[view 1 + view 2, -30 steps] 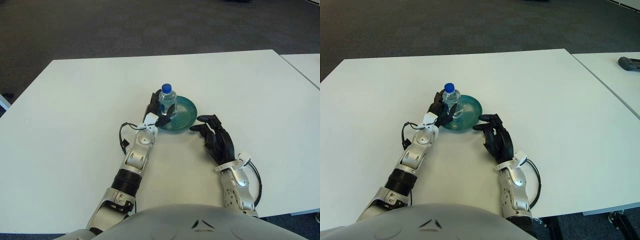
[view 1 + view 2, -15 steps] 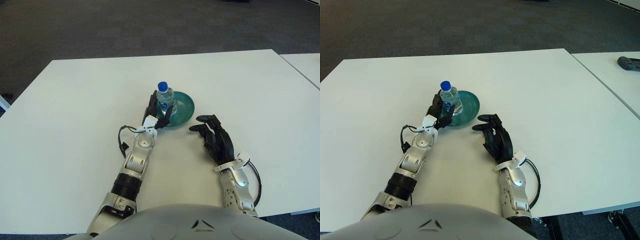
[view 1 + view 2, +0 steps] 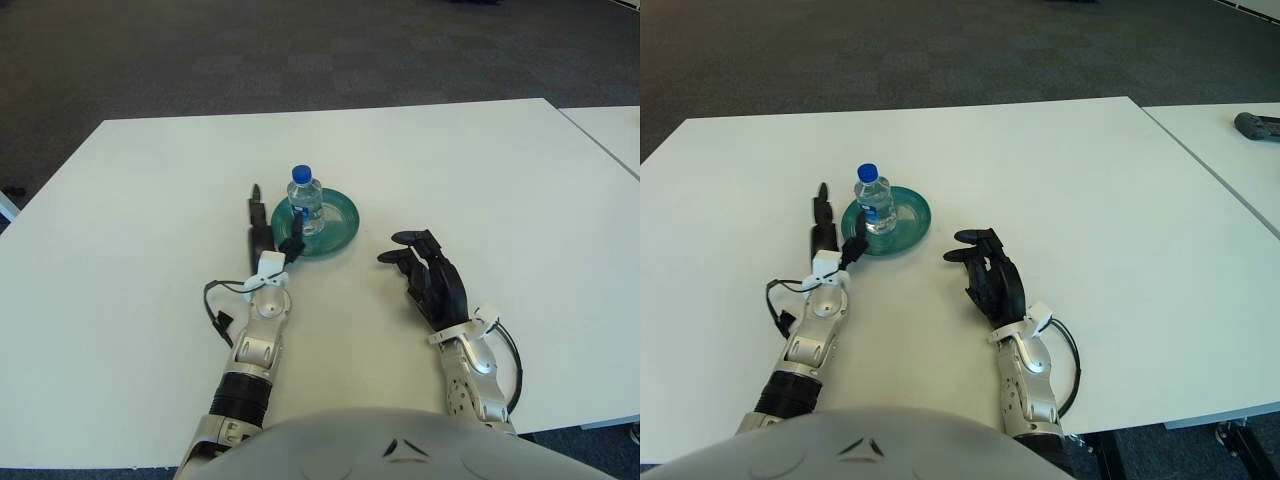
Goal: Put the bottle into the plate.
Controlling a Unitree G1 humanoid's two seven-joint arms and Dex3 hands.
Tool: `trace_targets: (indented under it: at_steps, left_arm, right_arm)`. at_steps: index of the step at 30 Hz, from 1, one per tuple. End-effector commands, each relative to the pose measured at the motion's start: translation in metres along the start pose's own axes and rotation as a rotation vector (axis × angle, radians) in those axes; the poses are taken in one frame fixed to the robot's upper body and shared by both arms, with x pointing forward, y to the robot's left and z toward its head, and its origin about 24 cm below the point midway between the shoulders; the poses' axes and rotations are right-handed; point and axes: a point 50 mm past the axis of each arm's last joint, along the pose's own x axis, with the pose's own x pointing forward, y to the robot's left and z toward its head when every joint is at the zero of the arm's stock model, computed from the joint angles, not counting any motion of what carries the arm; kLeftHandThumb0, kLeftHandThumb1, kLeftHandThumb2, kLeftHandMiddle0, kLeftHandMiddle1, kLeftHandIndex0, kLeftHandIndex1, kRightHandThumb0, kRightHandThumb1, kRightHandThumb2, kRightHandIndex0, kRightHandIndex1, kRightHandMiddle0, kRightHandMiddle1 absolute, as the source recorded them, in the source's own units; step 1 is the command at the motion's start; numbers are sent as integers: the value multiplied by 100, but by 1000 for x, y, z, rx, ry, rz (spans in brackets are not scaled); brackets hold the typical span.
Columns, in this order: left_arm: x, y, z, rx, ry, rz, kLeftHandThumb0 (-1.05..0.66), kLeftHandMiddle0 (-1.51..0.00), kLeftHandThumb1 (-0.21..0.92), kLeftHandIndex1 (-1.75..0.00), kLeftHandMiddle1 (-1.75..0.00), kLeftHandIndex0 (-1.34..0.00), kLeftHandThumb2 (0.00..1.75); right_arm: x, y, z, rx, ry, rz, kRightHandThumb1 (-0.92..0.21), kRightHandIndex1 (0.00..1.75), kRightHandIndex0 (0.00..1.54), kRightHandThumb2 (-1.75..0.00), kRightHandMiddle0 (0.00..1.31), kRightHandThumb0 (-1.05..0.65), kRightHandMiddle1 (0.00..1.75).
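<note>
The left hand has let go and opened beside the bottle, which stands in the plate, apparently placed; the right hand idles, half-curled and empty.

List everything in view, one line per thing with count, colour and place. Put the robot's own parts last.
bottle: 1, clear with a blue cap, standing upright in the plate.
plate: 1, teal green, on the table ahead of the robot, a little left of centre.
table: 1, white, under everything.
second table: 1, white, at the right edge.
dark object: 1, dark grey, on the second table; I cannot tell what it is.
floor: dark grey, beyond the tables.
left hand: 1, black, fingers spread open at the plate's left rim, holding nothing.
right hand: 1, black, over the table right of the plate, fingers loosely curled, holding nothing.
</note>
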Motion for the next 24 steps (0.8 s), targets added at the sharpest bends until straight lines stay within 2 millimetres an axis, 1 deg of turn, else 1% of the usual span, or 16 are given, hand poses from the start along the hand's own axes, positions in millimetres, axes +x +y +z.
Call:
trace_targets:
  at_steps: [1, 2, 4, 7, 13, 24]
  left_arm:
    - [-11, -6, -7, -72, 37, 53, -78, -37, 92, -111, -75, -12, 55]
    - [-11, 0, -9, -78, 29, 70, -76, -37, 92, -113, -80, -13, 55]
    - [-12, 6, -11, -86, 19, 91, -71, -41, 92, -119, -91, -21, 55]
    - [-14, 11, -10, -95, 3, 113, -67, -43, 92, -123, -98, -25, 55]
    - [-15, 19, -10, -102, -24, 140, -63, -46, 92, -124, -107, -31, 56]
    - [-16, 24, -11, -108, -63, 133, -64, -42, 92, -121, -116, -33, 55]
  right_arm:
    - [-25, -8, -29, 51, 171, -73, -92, 140, 21, -49, 20, -79, 129]
    - [-25, -8, -29, 52, 171, -73, -92, 140, 21, -49, 20, -79, 129]
    - [-24, -9, -29, 51, 172, -73, -92, 140, 21, -49, 20, -79, 129]
    - [-24, -9, -29, 51, 172, -73, -92, 140, 21, -49, 20, -79, 129]
    - [-23, -10, -29, 52, 173, -74, -92, 140, 21, -49, 20, -79, 129]
    - [-21, -11, -30, 52, 174, -74, -92, 140, 21, -49, 20, -79, 129]
